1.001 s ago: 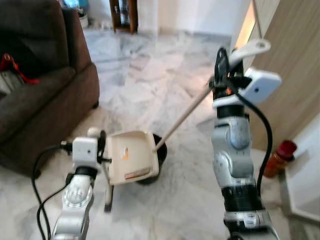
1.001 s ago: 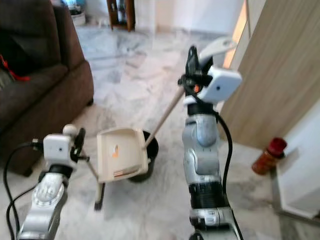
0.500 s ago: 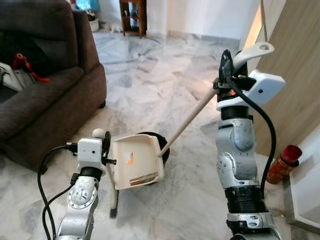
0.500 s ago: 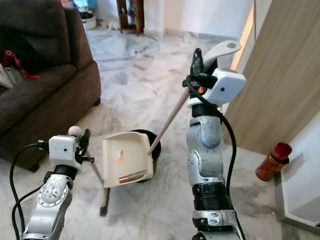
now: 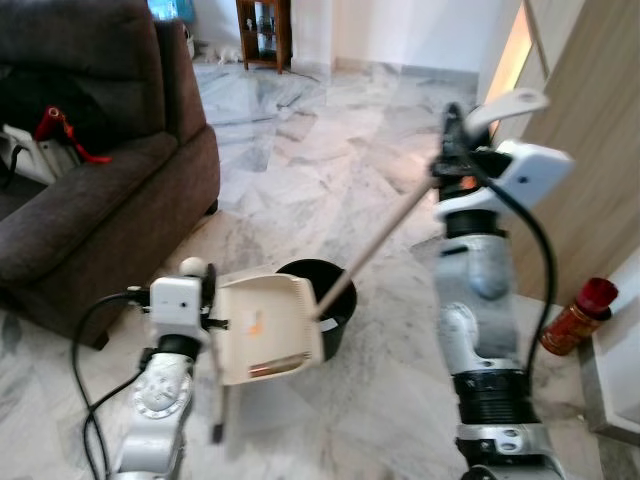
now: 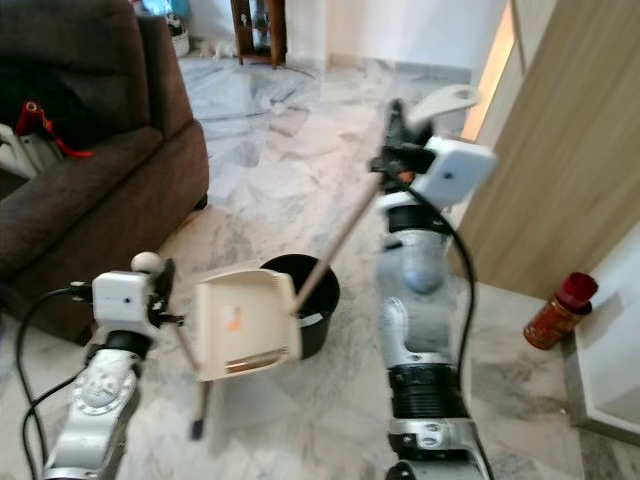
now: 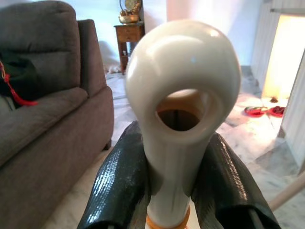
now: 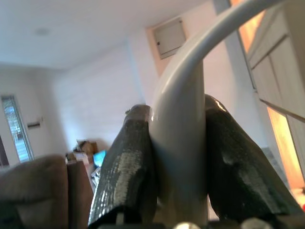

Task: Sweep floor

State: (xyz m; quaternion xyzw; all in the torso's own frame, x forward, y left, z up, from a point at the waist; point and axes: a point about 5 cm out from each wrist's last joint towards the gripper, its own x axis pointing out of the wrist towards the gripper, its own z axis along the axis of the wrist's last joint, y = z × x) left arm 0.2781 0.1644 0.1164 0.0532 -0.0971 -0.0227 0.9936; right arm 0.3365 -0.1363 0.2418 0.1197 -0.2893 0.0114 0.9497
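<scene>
Left eye view, nearest first: the left arm reaches up from the lower edge, its left gripper (image 5: 200, 290) clamped around the rounded top of the broom handle (image 7: 178, 109), both black fingers (image 7: 121, 186) pressing its sides. The cream dustpan (image 5: 268, 326) hangs tilted just beside that gripper, in front of the black bin (image 5: 322, 300) on the marble floor (image 5: 300, 170). Further up on the right, the right arm stands nearly vertical, and the right gripper (image 5: 452, 140) squeezes the curved white grip of the dustpan (image 5: 385, 240), whose pale stick slants down to the pan. A brown sofa (image 5: 90, 190) sits to the left, a red bottle (image 5: 578, 315) by the wooden panel to the right.
</scene>
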